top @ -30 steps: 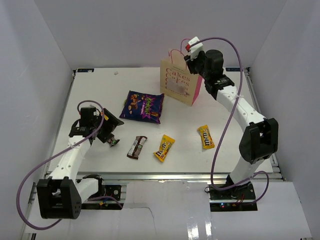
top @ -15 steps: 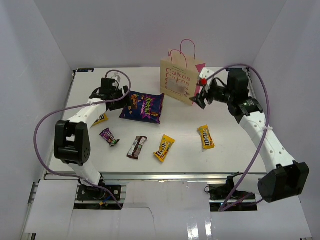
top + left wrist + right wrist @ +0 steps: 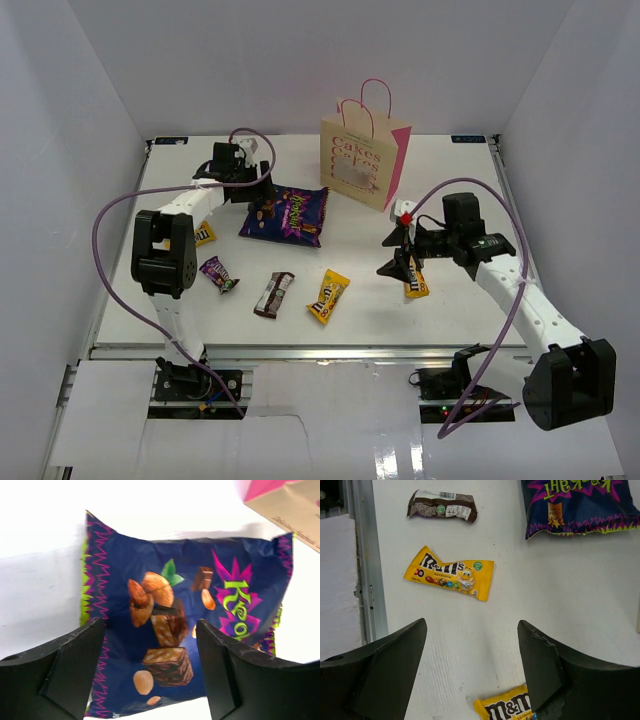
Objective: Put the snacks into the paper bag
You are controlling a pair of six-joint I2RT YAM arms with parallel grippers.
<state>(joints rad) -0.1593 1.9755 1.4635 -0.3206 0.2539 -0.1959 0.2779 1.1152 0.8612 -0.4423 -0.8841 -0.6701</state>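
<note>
The left arm (image 3: 172, 214) is extended far forward with the left gripper (image 3: 252, 184) angled down and its jaws spread wide, while the right arm (image 3: 522, 296) is bent inward with the right gripper (image 3: 394, 256) equally wide apart.

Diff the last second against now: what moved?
Left gripper swung from the small purple wrapper out to the large purple bag, fingers open over it. Right gripper pulled back from the paper bag toward the near edge, open above a yellow pack. Nothing taken or released. Snacks and bag stayed put.
</note>
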